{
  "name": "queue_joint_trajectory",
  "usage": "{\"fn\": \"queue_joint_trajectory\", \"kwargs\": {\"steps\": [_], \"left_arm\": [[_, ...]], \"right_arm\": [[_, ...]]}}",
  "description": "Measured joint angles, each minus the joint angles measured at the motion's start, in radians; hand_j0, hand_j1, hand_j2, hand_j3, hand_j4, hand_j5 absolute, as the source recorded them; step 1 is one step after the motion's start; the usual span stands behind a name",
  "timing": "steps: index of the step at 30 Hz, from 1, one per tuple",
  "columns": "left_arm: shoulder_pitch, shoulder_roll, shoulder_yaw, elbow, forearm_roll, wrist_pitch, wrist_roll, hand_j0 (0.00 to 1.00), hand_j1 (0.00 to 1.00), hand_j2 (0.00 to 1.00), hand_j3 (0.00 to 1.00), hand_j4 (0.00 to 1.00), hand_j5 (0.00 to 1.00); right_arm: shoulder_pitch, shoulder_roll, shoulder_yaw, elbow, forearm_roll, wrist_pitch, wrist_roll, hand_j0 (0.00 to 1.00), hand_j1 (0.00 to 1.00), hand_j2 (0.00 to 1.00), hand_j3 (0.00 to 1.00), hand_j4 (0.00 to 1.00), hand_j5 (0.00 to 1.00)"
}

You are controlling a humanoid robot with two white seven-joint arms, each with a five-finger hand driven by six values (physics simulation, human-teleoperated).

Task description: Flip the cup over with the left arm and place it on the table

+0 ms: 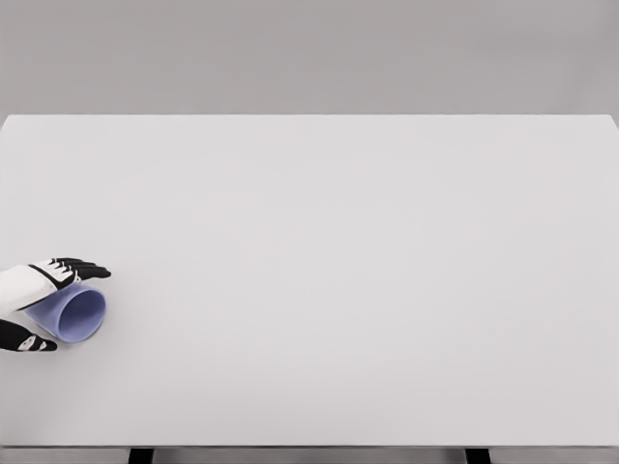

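A light blue cup [79,314] lies on its side on the white table [338,251] at the far left, its open mouth facing right and toward me. My left hand [60,304] comes in from the left edge and wraps the cup: the black fingers [82,268] curve over its top, the thumb [34,341] sits below it. The cup's base is hidden behind the hand. The right arm does not show.
The table's front edge runs along the bottom of the picture, with two dark legs [141,455] showing below it. A plain grey wall stands behind the far edge.
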Motion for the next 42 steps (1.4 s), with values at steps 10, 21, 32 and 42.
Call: {"fn": "queue_joint_trajectory", "kwargs": {"steps": [10,21,32,42], "left_arm": [[0.0,-0.011,0.0,0.001,-0.035,0.0,0.0,0.91,0.91,0.91,0.91,0.91,0.91],[-0.002,-0.012,0.002,0.0,-0.069,0.001,0.003,0.64,0.64,0.64,0.64,0.64,0.64],[-0.012,-0.013,0.004,-0.002,-0.075,0.0,0.002,0.66,0.66,0.66,0.66,0.66,0.66],[-0.064,0.003,0.01,-0.011,-0.01,0.0,0.004,0.68,0.68,0.68,0.68,0.68,0.68]], "right_arm": [[0.0,0.0,0.0,0.0,0.0,0.0,0.0,1.0,1.0,1.0,1.0,1.0,1.0],[0.0,0.0,0.0,0.0,0.0,0.0,0.0,1.0,1.0,1.0,1.0,1.0,1.0],[0.0,0.0,0.0,0.0,0.0,0.0,0.0,1.0,1.0,1.0,1.0,1.0,1.0],[0.0,0.0,0.0,0.0,0.0,0.0,0.0,1.0,1.0,1.0,1.0,1.0,1.0]]}}
